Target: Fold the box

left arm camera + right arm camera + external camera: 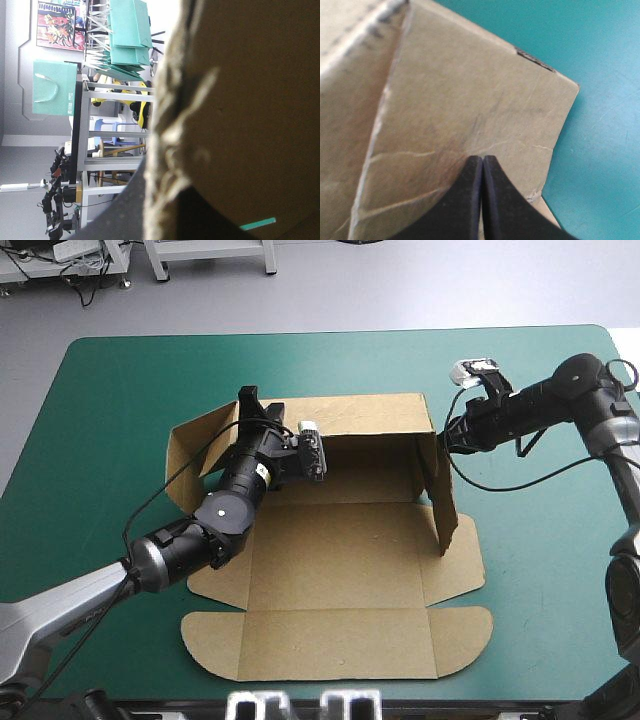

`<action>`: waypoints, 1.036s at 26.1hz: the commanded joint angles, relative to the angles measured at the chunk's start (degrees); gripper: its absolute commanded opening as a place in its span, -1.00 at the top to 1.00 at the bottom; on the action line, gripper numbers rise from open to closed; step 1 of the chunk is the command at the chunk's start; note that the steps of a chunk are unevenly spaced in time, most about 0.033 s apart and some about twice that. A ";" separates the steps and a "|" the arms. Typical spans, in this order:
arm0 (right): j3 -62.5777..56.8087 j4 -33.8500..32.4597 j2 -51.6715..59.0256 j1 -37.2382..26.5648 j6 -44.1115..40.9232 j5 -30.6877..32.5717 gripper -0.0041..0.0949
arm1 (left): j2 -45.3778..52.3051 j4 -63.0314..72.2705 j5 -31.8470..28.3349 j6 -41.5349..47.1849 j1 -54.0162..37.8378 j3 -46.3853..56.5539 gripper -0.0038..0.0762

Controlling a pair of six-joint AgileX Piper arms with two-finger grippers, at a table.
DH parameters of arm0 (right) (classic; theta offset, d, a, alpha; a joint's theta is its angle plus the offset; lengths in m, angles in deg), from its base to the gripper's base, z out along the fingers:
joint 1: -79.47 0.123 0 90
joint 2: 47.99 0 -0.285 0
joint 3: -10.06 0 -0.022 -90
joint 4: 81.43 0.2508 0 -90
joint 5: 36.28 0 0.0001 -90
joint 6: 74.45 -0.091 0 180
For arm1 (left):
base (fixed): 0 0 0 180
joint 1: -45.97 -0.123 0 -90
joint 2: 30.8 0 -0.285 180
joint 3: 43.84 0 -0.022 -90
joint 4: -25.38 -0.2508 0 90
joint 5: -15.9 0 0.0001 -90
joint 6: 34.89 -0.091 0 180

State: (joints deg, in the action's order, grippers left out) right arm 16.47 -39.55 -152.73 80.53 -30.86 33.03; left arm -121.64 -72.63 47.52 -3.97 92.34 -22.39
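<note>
Flat-cut brown cardboard box (330, 550) sits mid-frame in the high view, on the teal-green covered worktop (110, 410).
- Rear wall (370, 415) is raised.
- Right side wall (443, 490) stands upright, right of centre.
- Left side flap (195, 455) leans outward, not upright.
- Lid panel with rounded tabs (330, 640) lies flat toward the lower edge of the frame.

Right end effector (447, 437): black fingers are together in one point, tip against the outer face of the right side wall near its far corner. No board is seen between them.

Left end effector (252, 405): at the rear-left corner of the box. Its wrist view is about half filled by board at very close range, and its fingers are together.

Step in hand (judgement): raising the walls, with the right side propped and the left side not yet up.

Next move calls for moving the right end effector along the right side wall, while the left one stays in place. The right side needs steady bracing meanwhile, so the standing wall does not fall outward.
</note>
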 commanded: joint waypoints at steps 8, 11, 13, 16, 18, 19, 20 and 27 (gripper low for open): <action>-18.50 11.68 12.29 -0.38 24.11 -16.92 0.95 | 0.08 -6.20 0.99 -0.22 0.05 -1.84 0.92; -24.41 15.84 13.78 -0.38 32.07 -20.59 0.95 | 0.08 -6.20 0.99 -0.63 0.05 -1.84 0.92; -27.47 16.92 14.53 -0.38 35.90 -21.39 0.95 | 0.08 -6.20 0.99 -0.88 0.05 -1.84 0.92; -32.34 18.91 16.92 -0.38 42.05 -22.12 0.95 | 0.08 -6.20 0.99 -0.88 0.05 -1.84 0.92; -33.89 19.22 19.18 -0.38 43.68 -23.13 0.95 | 0.08 -6.20 0.99 -0.88 0.05 -1.84 0.92; -33.89 18.04 19.76 -0.38 43.54 -23.13 0.95 | 0.08 -6.20 0.99 -0.88 0.05 -1.84 0.92; -33.89 17.12 20.13 -0.38 43.54 -23.13 0.95 | 0.08 -6.20 0.86 -0.88 0.05 -1.84 0.92; -28.63 9.20 22.04 -0.38 38.12 -24.55 0.95 | 0.08 -6.20 0.50 -1.75 0.05 -1.84 0.92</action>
State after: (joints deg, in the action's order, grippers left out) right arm -15.76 -25.76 -132.19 80.49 9.17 6.31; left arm -123.36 -73.27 48.32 -5.76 92.23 -22.66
